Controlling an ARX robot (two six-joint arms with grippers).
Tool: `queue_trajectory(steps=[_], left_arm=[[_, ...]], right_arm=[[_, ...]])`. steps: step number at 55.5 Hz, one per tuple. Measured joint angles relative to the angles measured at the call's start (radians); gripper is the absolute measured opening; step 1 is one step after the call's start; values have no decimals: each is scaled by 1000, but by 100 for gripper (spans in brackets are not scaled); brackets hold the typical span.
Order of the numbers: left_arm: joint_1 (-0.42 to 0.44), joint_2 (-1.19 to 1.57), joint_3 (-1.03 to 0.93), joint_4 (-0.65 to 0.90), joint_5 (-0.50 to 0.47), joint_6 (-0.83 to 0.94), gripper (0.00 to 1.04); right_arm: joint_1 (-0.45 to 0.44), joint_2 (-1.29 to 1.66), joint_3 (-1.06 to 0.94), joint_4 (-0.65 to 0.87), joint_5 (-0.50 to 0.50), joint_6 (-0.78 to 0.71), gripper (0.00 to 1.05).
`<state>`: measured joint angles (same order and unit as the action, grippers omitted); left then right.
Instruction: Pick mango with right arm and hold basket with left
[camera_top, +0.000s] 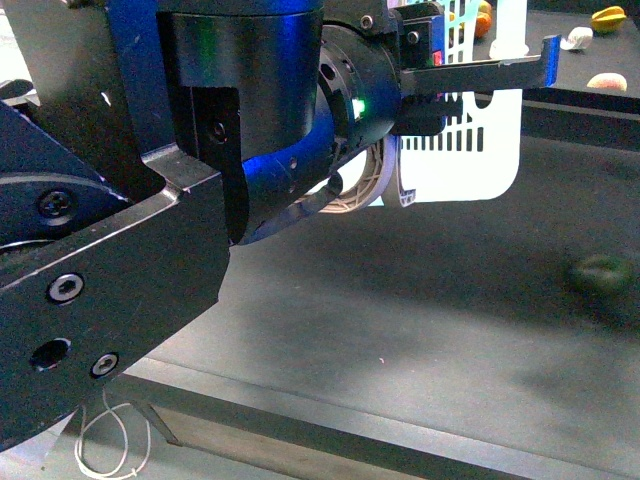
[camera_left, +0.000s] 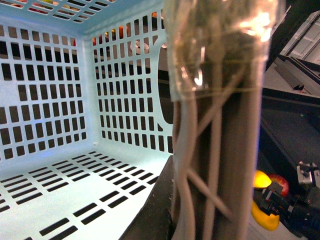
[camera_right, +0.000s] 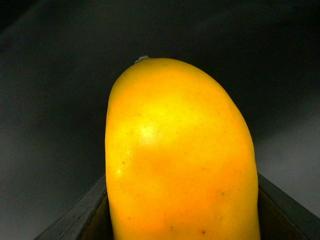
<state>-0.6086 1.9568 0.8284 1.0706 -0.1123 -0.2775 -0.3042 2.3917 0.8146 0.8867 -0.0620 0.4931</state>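
The light turquoise basket (camera_top: 470, 150) hangs tilted above the dark table, its slotted inside filling the left wrist view (camera_left: 55, 115). My left gripper (camera_left: 210, 215) is shut on its grey-brown handle (camera_left: 225, 150), which stands right against that camera. The same handle (camera_top: 385, 185) curves below my big dark left arm in the front view. The bright yellow mango (camera_right: 180, 160) fills the right wrist view, and my right gripper (camera_right: 182, 220) is shut on it. Beyond the basket's side, the mango (camera_left: 263, 181) shows held in the right gripper (camera_left: 285, 202). The front view hides the mango.
A dark green oval fruit (camera_top: 603, 273) lies on the dark table at the right. Several small fruits, among them a yellow one (camera_top: 608, 17) and a peach-coloured one (camera_top: 607, 82), sit at the far back right. The table's front edge (camera_top: 400, 430) runs across below.
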Motion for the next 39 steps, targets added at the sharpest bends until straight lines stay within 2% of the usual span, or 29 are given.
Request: queue_trajectory(steps=[9,20,39], left_arm=[[0,0,0,0,0,0,5],[0,0,0,0,0,0,5],[0,0,0,0,-1,0,5]], right_arm=[[60,-169,-58,-31,-122,-23,61],[150,-393,-101,-75,-212,-46,61],[319,-640,-102,-158,-222,-56,61]])
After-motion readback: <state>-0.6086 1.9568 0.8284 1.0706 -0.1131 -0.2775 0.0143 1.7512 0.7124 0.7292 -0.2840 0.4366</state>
